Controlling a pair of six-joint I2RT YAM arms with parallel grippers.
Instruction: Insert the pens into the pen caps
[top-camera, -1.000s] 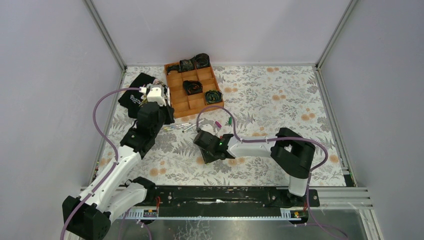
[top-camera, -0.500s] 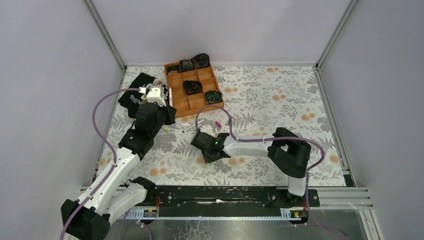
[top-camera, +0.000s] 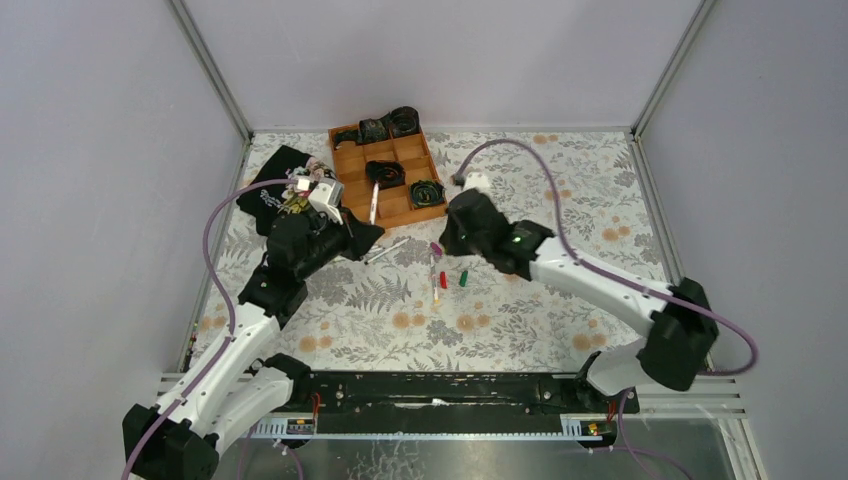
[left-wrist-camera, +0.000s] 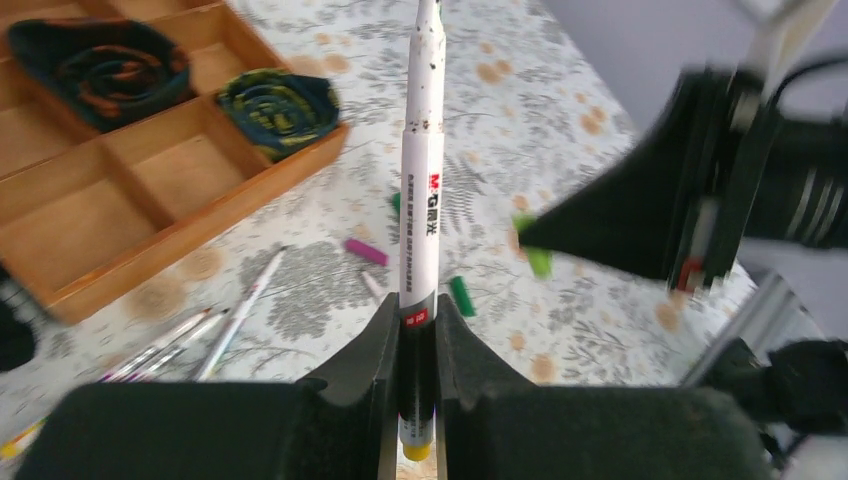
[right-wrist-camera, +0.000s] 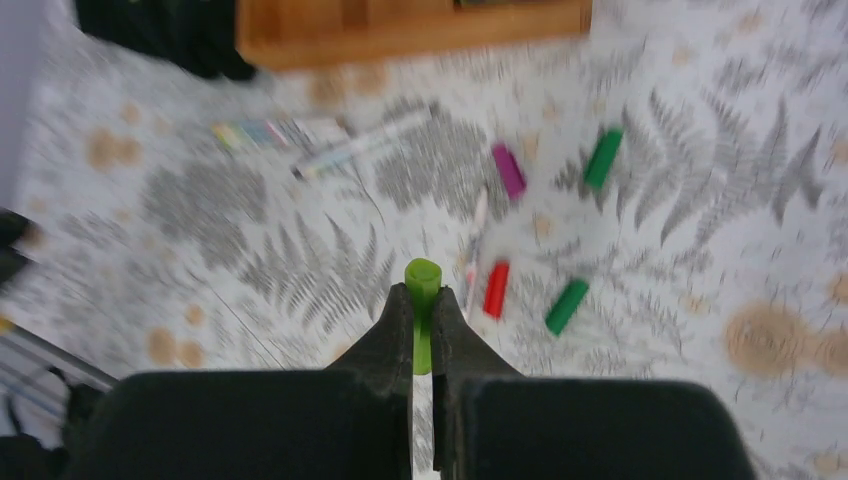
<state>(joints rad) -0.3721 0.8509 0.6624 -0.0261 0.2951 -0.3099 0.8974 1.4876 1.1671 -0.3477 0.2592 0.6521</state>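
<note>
Light: bright, even; shadows faint.
Overhead view: sharp.
Left wrist view: pen between jaws crisp; beyond, soft.
Right wrist view: lime cap between jaws clear; beyond, motion-blurred.

We find the right gripper gone from low over the middle of the floral surface to up near the wooden tray, now pinching a lime green cap. The left gripper still clamps a white pen (its tip pointing away from the fingers). Where the right arm was, a red cap and a thin pen have come into view.
</note>
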